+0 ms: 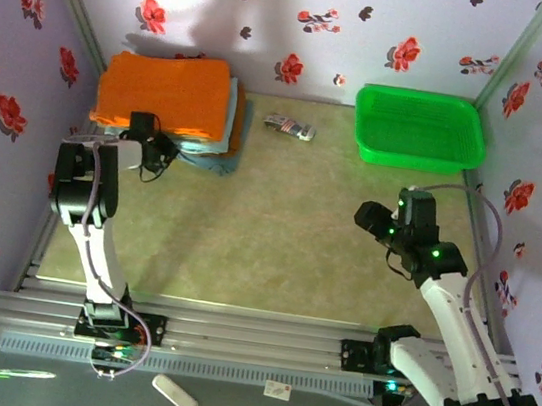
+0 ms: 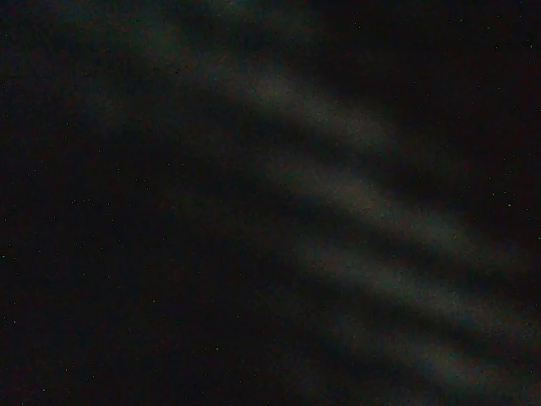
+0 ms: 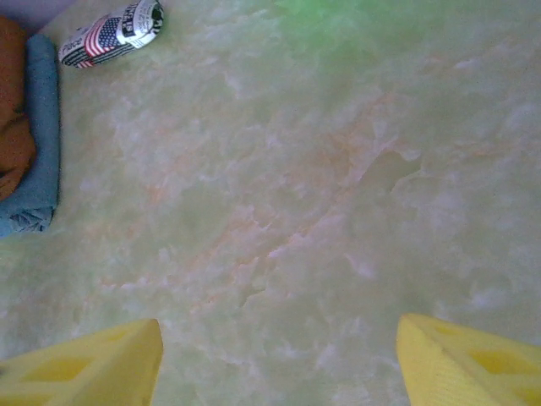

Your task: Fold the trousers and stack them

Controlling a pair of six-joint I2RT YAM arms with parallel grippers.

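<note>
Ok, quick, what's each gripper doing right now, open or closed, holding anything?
Left gripper: closed, at the edge of the folded pile; a grip on cloth cannot be told.
Right gripper: open, holding nothing, over the table.

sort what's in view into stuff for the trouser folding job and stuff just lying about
For the job:
orange trousers, folded on top of the pile
light blue cloth under them

Lying about:
green basket
flag-print packet
white object near the arm bases
</note>
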